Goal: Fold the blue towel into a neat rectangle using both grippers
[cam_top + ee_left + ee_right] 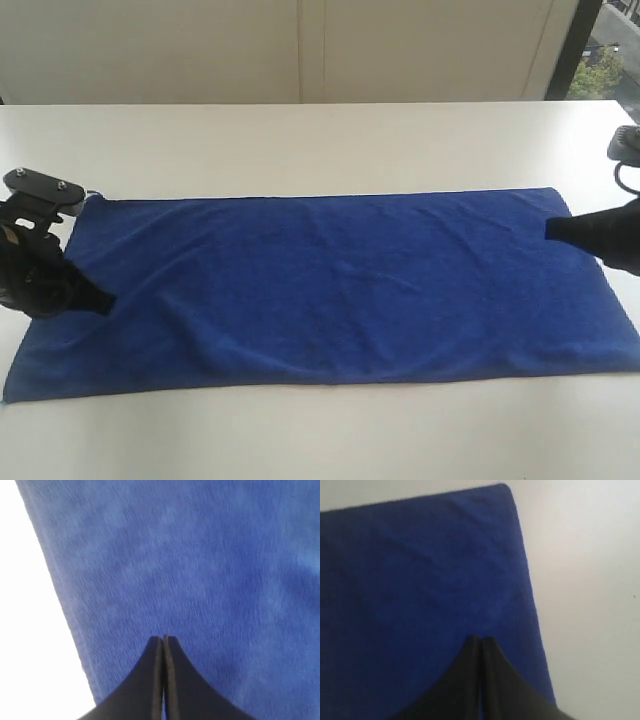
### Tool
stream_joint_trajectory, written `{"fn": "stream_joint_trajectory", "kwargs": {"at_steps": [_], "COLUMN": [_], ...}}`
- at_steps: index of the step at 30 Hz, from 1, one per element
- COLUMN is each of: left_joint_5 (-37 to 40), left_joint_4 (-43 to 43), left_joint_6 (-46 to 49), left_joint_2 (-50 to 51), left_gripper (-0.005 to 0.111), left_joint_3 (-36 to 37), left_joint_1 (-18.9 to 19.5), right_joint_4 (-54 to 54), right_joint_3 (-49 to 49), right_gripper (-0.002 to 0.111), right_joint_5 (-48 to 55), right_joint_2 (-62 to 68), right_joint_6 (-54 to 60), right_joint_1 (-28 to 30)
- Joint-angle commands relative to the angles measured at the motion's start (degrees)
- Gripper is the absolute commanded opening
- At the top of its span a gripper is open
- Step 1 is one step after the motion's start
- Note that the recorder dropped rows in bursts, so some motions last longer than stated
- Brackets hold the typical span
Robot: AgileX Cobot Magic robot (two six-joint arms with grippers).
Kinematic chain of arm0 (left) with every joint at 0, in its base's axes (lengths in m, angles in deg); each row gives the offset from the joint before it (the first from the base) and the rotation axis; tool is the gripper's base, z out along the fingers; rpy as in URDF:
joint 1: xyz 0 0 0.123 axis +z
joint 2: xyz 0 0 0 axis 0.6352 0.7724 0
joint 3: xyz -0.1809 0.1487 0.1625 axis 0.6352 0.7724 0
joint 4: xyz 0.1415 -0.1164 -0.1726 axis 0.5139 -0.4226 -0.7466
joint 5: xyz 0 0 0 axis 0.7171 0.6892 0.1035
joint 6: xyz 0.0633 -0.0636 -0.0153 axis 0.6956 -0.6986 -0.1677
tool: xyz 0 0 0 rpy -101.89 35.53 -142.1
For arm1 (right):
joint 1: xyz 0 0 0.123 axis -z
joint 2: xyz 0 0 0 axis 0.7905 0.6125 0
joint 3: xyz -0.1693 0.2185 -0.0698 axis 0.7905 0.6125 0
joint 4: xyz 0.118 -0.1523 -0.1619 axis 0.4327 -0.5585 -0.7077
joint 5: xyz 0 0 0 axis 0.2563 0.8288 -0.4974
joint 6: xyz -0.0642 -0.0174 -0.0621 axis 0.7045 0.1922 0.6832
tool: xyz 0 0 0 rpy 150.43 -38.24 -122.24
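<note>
Left gripper [106, 299] and right gripper [552, 229] are both closed, finger against finger, with no cloth visibly caught between them. The left tip sits low over the left end of the blue towel [330, 285]. The right tip hangs over the right end, near the far corner. The right tip is clear of the cloth; whether the left touches it cannot be told. The towel lies spread lengthwise on the white table [300, 140], flat apart from shallow ripples. It looks thin, light and limp, so it will likely sag and drape from any single hold, though its napped surface should resist slipping. The stitched hem at the corners seems the best purchase. Lying this flat, the edge probably needs a pointed finger worked under it before pinching.
</note>
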Motion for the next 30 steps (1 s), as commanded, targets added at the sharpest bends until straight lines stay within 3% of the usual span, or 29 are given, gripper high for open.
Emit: {"fn": "stream_joint_trajectory", "kwargs": {"at_steps": [1, 14, 30], "left_joint_5": [-1.5, -6.4, -7.6], "left_joint_4": [0.2, 0.2, 0.2], "left_joint_6": [-1.8, -2.9, -2.9], "left_joint_2": [-0.9, -0.9, 0.7], "left_gripper": [0.0, 0.0, 0.0], "left_joint_3": [0.3, 0.3, 0.3], "left_joint_1": [-0.3, -0.3, -0.3], "right_joint_4": [0.1, -0.1, -1.5], "right_joint_3": [0.4, 2.3, 1.1], "right_gripper": [0.0, 0.0, 0.0], "right_joint_5": [7.1, 4.5, 13.2], "right_joint_2": [-1.2, 11.6, 12.4], "right_joint_6": [2.2, 4.8, 6.2], "right_joint_1": [0.0, 0.0, 0.0]}}
